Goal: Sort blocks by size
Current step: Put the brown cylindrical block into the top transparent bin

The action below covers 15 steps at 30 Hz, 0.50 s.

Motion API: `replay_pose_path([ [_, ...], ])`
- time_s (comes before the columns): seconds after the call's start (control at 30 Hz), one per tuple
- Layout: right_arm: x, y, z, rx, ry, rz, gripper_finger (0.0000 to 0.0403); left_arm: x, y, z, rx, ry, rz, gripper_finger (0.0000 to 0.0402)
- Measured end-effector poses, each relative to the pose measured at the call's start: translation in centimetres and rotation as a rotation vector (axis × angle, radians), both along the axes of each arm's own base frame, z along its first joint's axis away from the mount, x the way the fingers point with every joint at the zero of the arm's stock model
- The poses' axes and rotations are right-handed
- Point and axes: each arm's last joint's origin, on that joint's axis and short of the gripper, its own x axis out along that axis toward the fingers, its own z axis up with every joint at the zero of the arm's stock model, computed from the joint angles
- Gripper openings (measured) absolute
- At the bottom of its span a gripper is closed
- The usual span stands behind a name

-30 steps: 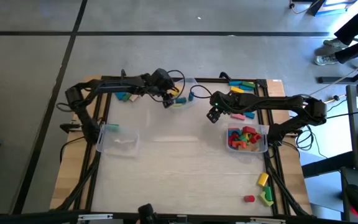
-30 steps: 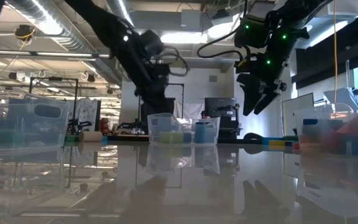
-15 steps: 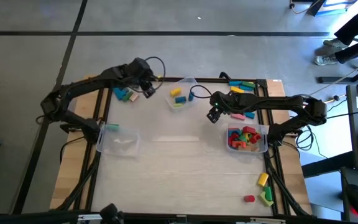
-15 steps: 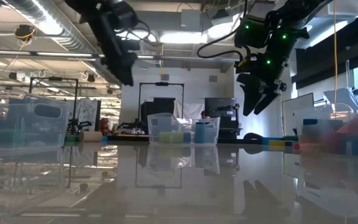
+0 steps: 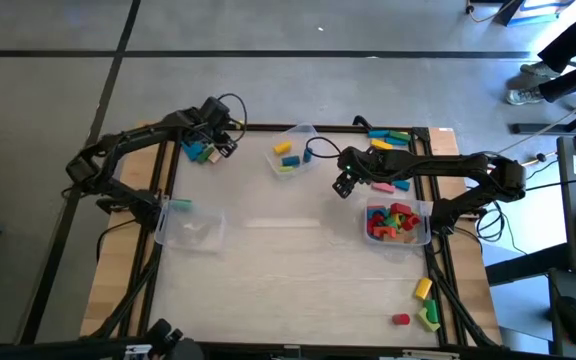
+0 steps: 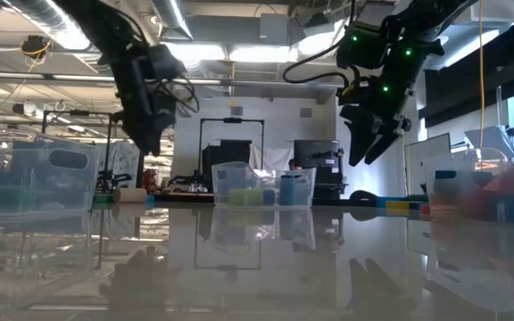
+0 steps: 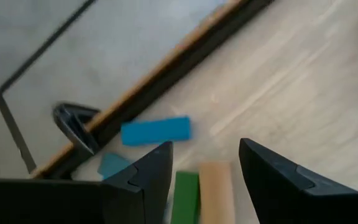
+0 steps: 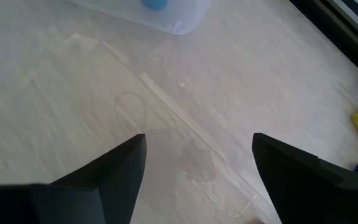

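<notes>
At desk near right corner: four loose blocks (image 5: 420,304). Right-edge bin (image 5: 423,238) holds red/yellow blocks. Left-edge bin (image 5: 190,228) nearly empty. Right gripper (image 5: 342,186) spread, mid-desk. Far-left corner: left gripper (image 5: 217,146) spread over blue/green blocks (image 7: 156,130). No legible writing.

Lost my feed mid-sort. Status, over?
Left gripper open above blocks at far-left corner. Right gripper open, empty, hovering mid-table. Nothing blocking.

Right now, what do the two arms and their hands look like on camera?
Both arms are dark, slim and jointed. The left hand and right hand each have two black, wedge-shaped fingers. A black cable loops over the left arm's wrist. Small green lights glow on the right arm's wrist.
</notes>
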Motion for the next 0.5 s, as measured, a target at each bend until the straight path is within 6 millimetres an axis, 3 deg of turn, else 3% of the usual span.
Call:
replay_pose_path([
  [0.5,0.0,0.0,0.0,-0.001,0.0,0.0,0.0293,0.7,0.9,-5.3,-0.179,0.158,0.014,0.018],
])
